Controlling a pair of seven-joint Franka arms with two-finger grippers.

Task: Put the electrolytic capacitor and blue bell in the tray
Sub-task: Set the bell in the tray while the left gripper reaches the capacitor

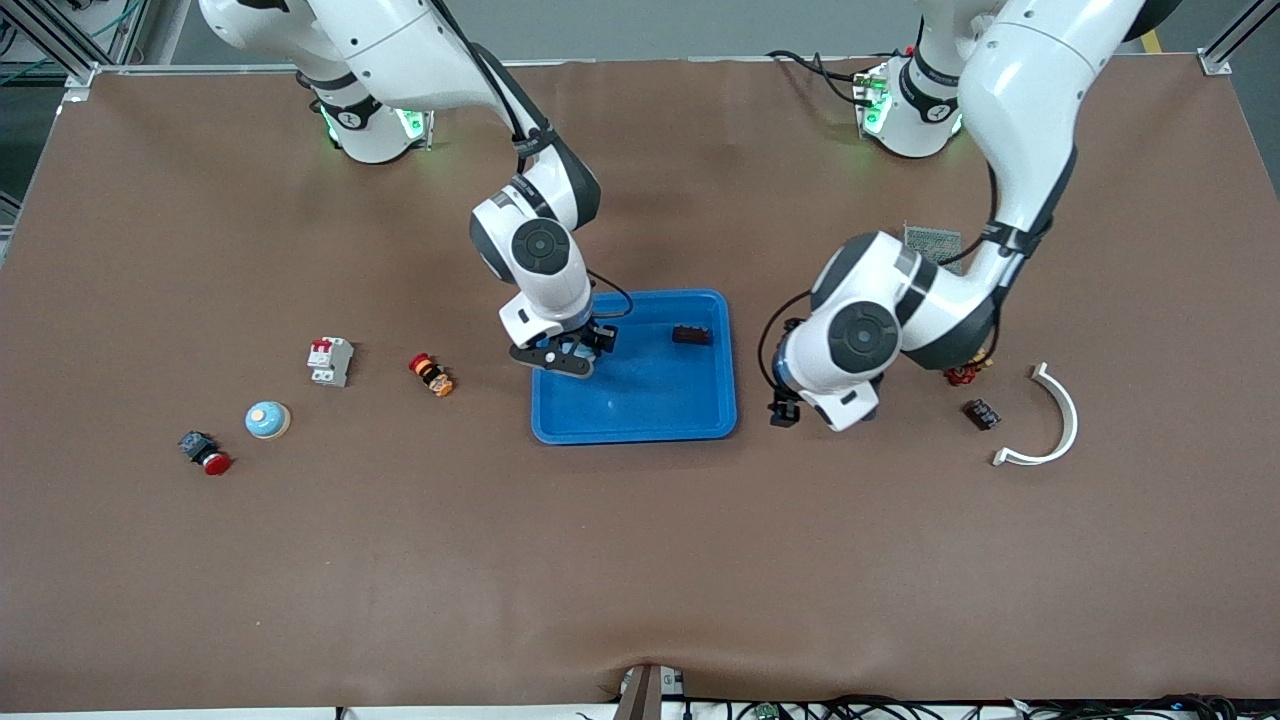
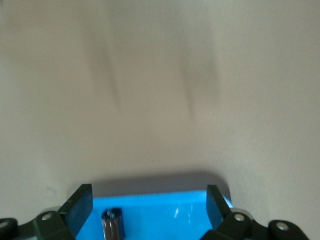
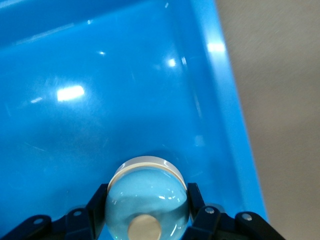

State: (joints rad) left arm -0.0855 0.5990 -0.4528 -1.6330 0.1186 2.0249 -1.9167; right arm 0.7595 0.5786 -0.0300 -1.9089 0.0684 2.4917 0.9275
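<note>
Front view, centre of frame: shallow bright-blue rectangular plastic tray [image 1: 640, 415] with raised rim on the brown table.

Right gripper [image 1: 568, 352] over the tray's end toward the right arm. Jaws clamped on a pale-blue domed bell with a tan button and white base [image 3: 147, 200]. Right wrist view shows the bell low over the tray floor, close to one short rim; contact with the floor not certain.

Left gripper [image 2: 147, 210] just off the tray's rim toward the left arm's end of the table, fingers [image 2: 80, 206] spread wide apart, nothing between them. Left wrist view, lower edge of frame: dark cylindrical electrolytic capacitor [image 2: 112, 225] lying inside the tray. In the front view it sits in the upper part of the tray.

Toward the right arm's end:
- second pale-blue dome bell [image 1: 268, 420]
- red push button on a dark body [image 1: 205, 452]
- white circuit breaker with red levers [image 1: 330, 360]
- small orange-and-black part [image 1: 432, 375]

Toward the left arm's end:
- white curved plastic arc [image 1: 1050, 425]
- small dark module [image 1: 981, 413]
- green perforated board [image 1: 932, 240], partly hidden by the arm
</note>
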